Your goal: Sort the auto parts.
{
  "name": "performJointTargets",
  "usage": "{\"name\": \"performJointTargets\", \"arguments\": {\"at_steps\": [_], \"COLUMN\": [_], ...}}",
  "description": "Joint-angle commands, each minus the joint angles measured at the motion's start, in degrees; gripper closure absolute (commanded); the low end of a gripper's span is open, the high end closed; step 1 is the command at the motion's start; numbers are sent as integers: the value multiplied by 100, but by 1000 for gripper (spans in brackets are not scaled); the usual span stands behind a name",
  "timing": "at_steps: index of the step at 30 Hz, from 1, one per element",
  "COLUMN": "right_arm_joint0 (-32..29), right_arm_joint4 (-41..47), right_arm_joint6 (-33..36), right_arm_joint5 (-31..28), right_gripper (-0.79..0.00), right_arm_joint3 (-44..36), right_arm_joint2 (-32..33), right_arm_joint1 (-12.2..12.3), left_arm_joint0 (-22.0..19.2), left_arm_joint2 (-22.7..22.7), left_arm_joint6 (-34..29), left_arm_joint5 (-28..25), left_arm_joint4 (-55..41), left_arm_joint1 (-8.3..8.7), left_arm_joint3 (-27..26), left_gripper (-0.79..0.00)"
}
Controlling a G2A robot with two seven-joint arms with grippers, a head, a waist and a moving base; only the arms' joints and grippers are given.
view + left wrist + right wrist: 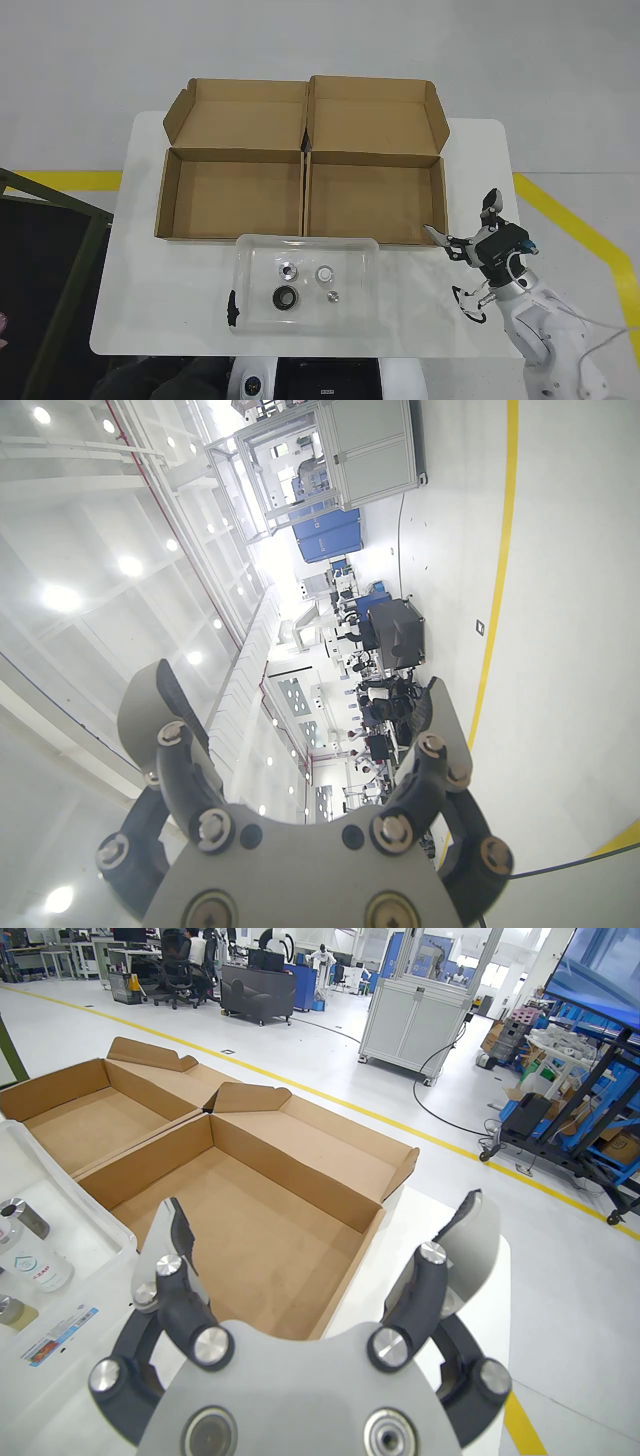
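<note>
A clear plastic tray [360,305] at the table's front holds several small auto parts: a metal cylinder [286,270], a white cap [325,272], a black ring [286,297] and a small metal piece [333,296]. Behind it stand two open cardboard boxes, the left box [230,200] and the right box [372,203], both with bare floors. My right gripper [462,220] hovers open beside the right box's front right corner, holding nothing. From its wrist I see the right gripper [322,1213], the right box [250,1208], the tray [75,1208] and the cylinder [25,1218]. My left gripper [300,685] is open and empty, facing the room.
The white table [140,300] has bare strips left and right of the tray. Both box lids [370,110] lie folded back toward the far edge. A small black piece [232,308] shows at the tray's front left corner. Yellow floor lines run beside the table.
</note>
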Motion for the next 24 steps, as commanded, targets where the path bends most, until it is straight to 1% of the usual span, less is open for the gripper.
{"name": "performJointTargets", "arguments": {"at_steps": [1, 18, 24], "right_arm_joint0": [0, 0, 205], "right_arm_joint4": [0, 0, 74], "right_arm_joint6": [0, 0, 544], "right_arm_joint5": [0, 0, -523], "right_gripper": [-785, -785, -785], "right_arm_joint3": [0, 0, -4], "right_arm_joint2": [0, 0, -142], "right_arm_joint1": [0, 0, 46], "left_arm_joint0": [0, 0, 0], "left_arm_joint2": [0, 0, 0], "left_arm_joint6": [0, 0, 0], "left_arm_joint5": [0, 0, 0], "left_arm_joint4": [0, 0, 0], "left_arm_joint1": [0, 0, 0], "left_arm_joint3": [0, 0, 0], "left_gripper": [-785, -784, -785]}}
